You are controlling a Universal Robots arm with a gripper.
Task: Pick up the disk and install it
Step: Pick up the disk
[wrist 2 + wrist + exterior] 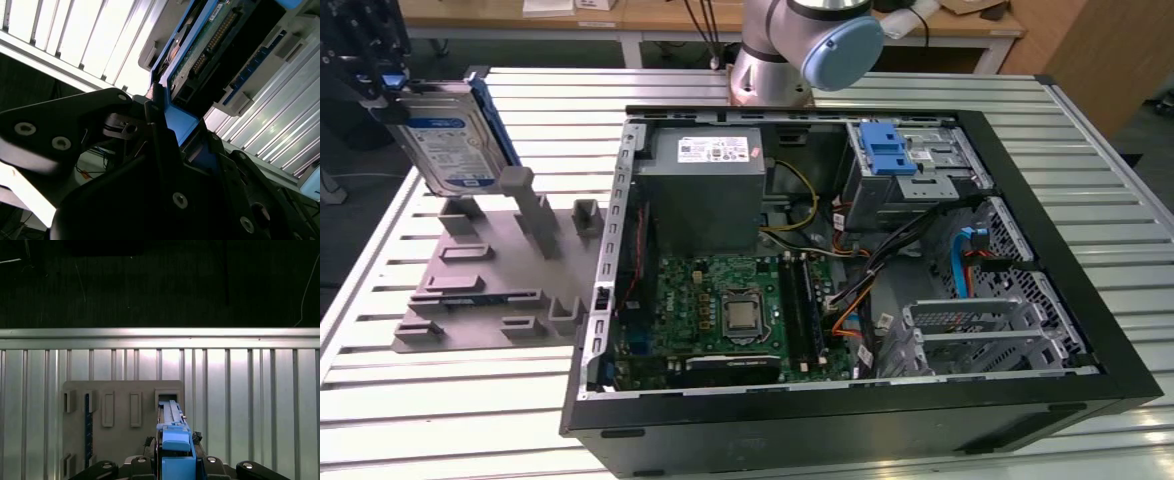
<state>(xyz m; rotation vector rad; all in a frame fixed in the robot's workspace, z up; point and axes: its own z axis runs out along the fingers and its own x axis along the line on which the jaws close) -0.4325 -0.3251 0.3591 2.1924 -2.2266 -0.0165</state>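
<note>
The disk, silver with a white-and-blue label and a blue carrier frame, stands on edge in the air at the exterior view's far left. It is just above the grey slotted fixture plate. My black gripper is shut on its upper end. In the first wrist view the blue carrier edge sits between my gripper fingers, over an empty slot of the plate. The second wrist view shows the disk's circuit-board side and its blue frame clamped by the dark fingers.
An open computer case lies on the slatted metal table to the exterior view's right of the plate. Inside are a grey power supply box, a motherboard, cables and a drive bay with a blue ribbed latch. The arm's base stands behind the case.
</note>
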